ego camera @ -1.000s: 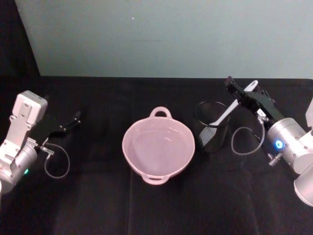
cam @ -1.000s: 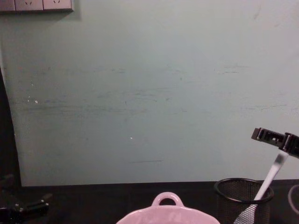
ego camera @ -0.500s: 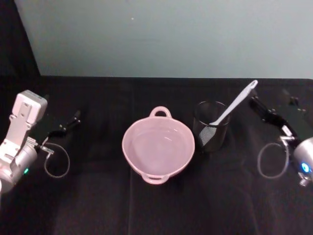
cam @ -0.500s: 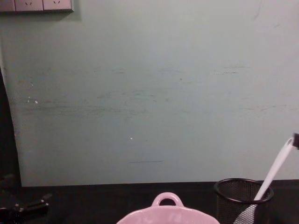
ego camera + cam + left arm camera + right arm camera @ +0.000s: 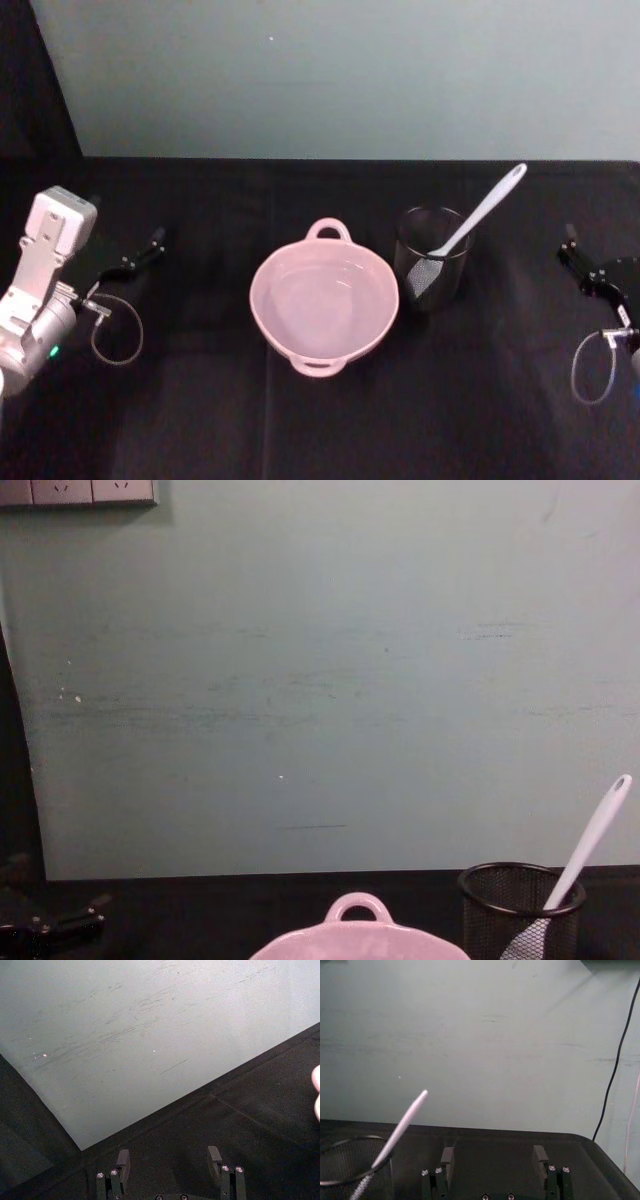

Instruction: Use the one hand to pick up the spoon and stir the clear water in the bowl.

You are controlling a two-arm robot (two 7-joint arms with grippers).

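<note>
We see our right gripper (image 5: 578,262) at the frame's right edge, jaws apart and empty; the spoon (image 5: 476,215) leans in the mesh cup (image 5: 431,262) right of the bowl (image 5: 323,303); our left gripper (image 5: 140,254), also open, rests far left

White spoon (image 5: 478,214) leaning in mesh cup (image 5: 432,262), beside pink water-filled bowl (image 5: 323,301)

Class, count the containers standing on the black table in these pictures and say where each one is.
2. The pink bowl sits at the table's middle. The black mesh cup stands just to its right, apart from it, with the white spoon leaning inside. Nothing suggests a hidden third.
</note>
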